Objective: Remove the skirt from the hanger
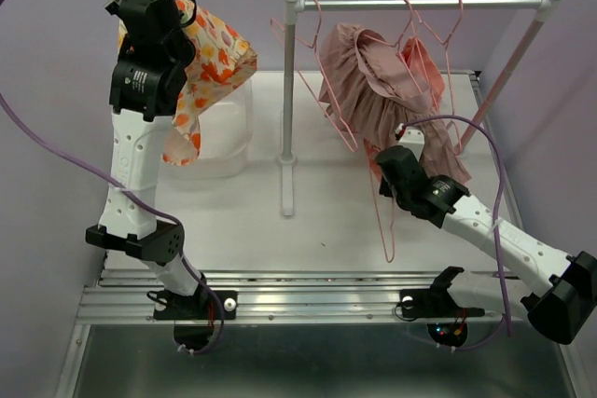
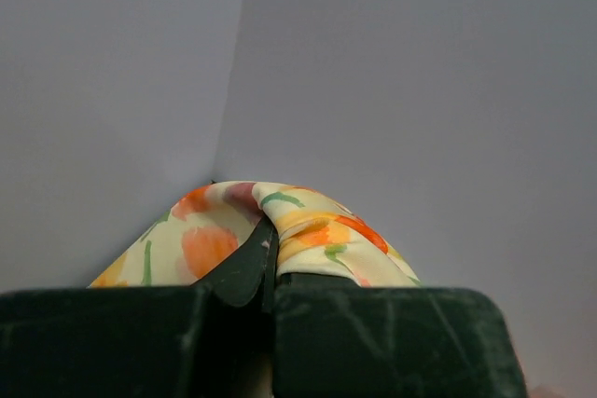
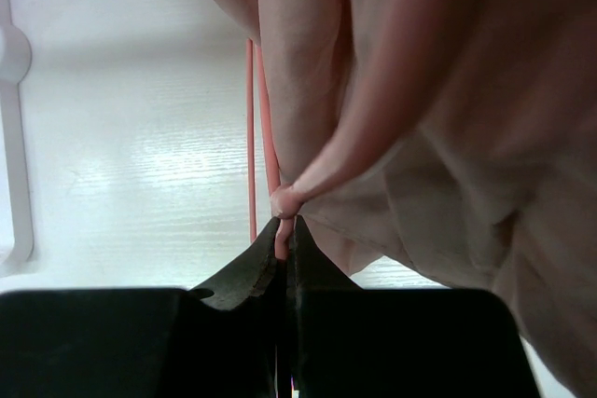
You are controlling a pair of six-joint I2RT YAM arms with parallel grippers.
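A dusty-pink skirt (image 1: 373,90) hangs bunched on a pink wire hanger (image 1: 387,221) at the rail of the clothes rack (image 1: 420,4). My right gripper (image 1: 392,167) is just below the skirt's hem, shut on the hanger's pink wire (image 3: 283,241). The skirt's folds (image 3: 448,118) fill the right wrist view, right above the gripper (image 3: 287,228). My left gripper (image 1: 189,14) is raised high at the back left, shut on an orange-flowered skirt (image 1: 210,62). That floral cloth (image 2: 308,230) drapes over the left gripper's tips (image 2: 270,235).
A clear plastic bin (image 1: 224,137) stands on the table under the floral skirt. The rack's white post and foot (image 1: 287,128) stand mid-table. Other empty pink hangers (image 1: 312,62) hang on the rail. Purple walls close in at the back and both sides.
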